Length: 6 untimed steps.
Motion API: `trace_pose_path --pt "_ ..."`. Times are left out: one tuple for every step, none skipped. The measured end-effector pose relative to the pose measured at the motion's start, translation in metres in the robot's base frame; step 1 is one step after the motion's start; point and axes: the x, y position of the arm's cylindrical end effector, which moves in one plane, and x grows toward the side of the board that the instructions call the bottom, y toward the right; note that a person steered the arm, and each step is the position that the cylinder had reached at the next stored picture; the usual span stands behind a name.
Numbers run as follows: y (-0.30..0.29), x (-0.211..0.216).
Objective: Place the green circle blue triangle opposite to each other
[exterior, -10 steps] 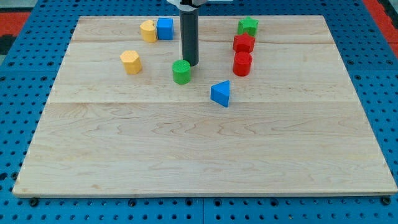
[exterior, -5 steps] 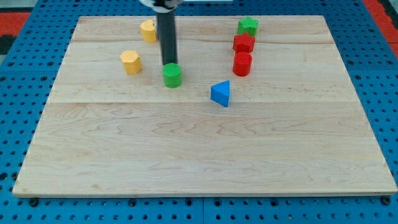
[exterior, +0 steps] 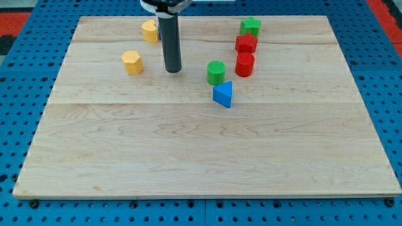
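The pale wooden board (exterior: 207, 157) fills nearly the whole view, lying on a blue pegboard surface (exterior: 19, 125). The dark rod comes down from the view's top, and my tip (exterior: 173, 70) rests on bare wood, touching no block; it is a plain rod end, so it neither opens nor holds anything. To the tip's right, a little apart, stands the green circle (exterior: 216, 72), and just below that, almost touching it, sits the blue triangle (exterior: 223, 95). Further right of the tip are a red cylinder (exterior: 244, 64), a red block (exterior: 246, 43) above it whose shape I can't quite make out, and a green star (exterior: 250, 26) near the board's top. Left of the tip stands a yellow hexagon (exterior: 131, 62); up and left, beside the rod, a yellow block (exterior: 149, 30).
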Motion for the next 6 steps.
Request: trace_pose_path --pt "0.041 0.007" --pt "0.071 0.017" --pt "0.096 0.038" --pt "0.102 0.044" --pt "0.098 0.073" --pt "0.115 0.121"
